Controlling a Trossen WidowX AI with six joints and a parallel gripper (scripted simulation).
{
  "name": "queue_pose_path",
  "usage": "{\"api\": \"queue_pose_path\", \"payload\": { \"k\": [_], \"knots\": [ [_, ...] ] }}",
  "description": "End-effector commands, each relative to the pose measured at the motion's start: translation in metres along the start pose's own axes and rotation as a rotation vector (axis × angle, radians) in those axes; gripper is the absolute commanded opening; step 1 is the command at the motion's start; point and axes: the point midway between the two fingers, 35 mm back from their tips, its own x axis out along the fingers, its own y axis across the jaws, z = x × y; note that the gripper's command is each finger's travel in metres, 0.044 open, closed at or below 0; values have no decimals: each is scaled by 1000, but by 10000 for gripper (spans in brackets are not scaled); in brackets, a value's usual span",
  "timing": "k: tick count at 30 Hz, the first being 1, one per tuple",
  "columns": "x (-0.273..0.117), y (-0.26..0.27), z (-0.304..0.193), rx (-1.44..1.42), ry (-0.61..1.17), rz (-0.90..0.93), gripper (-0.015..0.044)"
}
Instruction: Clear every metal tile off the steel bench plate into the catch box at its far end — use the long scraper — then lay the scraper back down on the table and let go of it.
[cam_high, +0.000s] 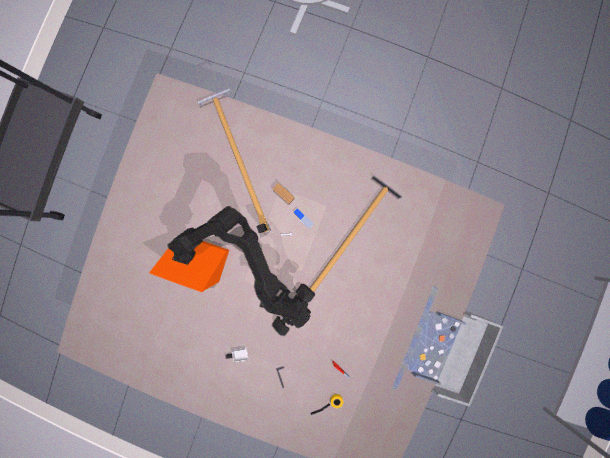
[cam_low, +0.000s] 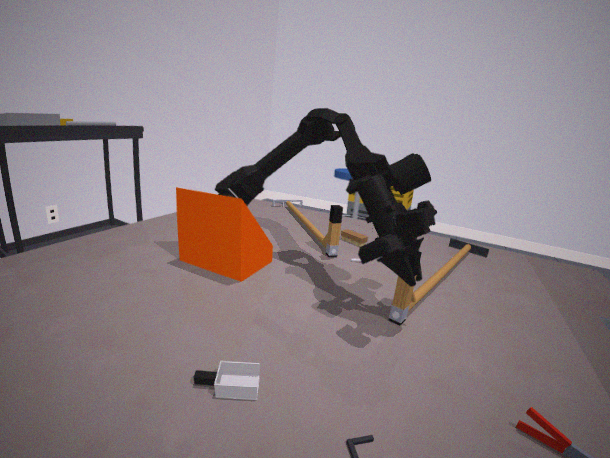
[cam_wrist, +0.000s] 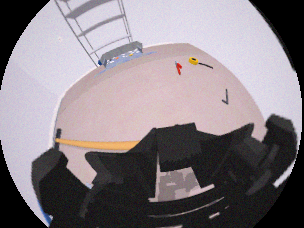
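Observation:
My gripper (cam_high: 296, 309) (cam_low: 411, 272) (cam_wrist: 166, 129) is shut on the upright wooden grip of the dark-bladed long scraper (cam_high: 350, 237) (cam_low: 442, 272) (cam_wrist: 100, 144). The grip's black top sits between the fingers in the wrist view. The scraper's foot is at the table and its handle runs away to the dark blade. The steel plate (cam_high: 424, 334) at the table's right edge bears several small tiles, mostly white, with an orange tile (cam_high: 442, 338) and a yellow tile (cam_high: 423, 357). The grey catch box (cam_high: 460, 355) (cam_wrist: 122, 50) adjoins its far end.
A second long tool (cam_high: 240, 162) with a pale metal head lies farther left. An orange block (cam_high: 187, 272) (cam_low: 210, 235) stands by the arm's base. A wooden block (cam_high: 283, 192), a white tray (cam_high: 240, 354) (cam_low: 237, 387), a hex key (cam_high: 281, 377), red pliers (cam_high: 339, 367) and yellow tape (cam_high: 336, 396) lie around.

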Motion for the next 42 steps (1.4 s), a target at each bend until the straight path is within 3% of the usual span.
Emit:
{"api": "queue_pose_path", "payload": {
  "k": [1, 42],
  "knots": [
    [-5, 0, -1, -6, -3, 3, 0],
    [-46, -18, -46, -4, 0, -2, 0]
  ]
}}
